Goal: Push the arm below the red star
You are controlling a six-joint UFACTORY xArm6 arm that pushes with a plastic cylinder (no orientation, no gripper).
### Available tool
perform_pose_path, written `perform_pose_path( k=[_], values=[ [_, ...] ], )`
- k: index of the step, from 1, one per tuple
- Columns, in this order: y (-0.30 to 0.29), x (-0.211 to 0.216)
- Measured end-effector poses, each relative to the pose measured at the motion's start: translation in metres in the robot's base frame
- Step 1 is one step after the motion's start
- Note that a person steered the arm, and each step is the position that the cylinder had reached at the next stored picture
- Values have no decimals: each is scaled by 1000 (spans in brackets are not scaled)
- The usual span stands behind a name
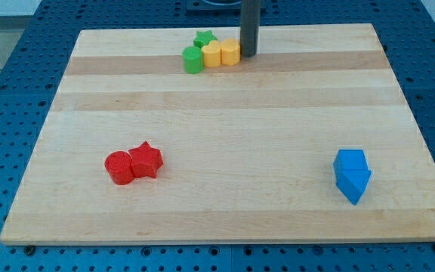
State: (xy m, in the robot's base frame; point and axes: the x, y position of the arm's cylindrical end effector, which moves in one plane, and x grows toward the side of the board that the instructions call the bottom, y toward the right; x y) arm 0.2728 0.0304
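The red star [147,159] lies on the wooden board at the lower left, touching a red round block [118,167] on its left. My tip [248,54] is at the view's top centre, far up and to the right of the red star. It stands right beside a yellow block [231,52], on that block's right.
Next to my tip a cluster sits at the top: two yellow blocks, the second one [213,54], a green round block [193,60] and a green star [205,38]. Two blue blocks [352,174] lie together at the lower right. The board [225,128] rests on a blue perforated table.
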Motion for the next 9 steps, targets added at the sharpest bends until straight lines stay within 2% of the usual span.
perform_pose_path(
  k=[1,2,4,5,6,8,9],
  values=[
    [2,9],
    [20,42],
    [-6,204],
    [-13,261],
    [-18,279],
    [-42,284],
    [-70,313]
  ],
)
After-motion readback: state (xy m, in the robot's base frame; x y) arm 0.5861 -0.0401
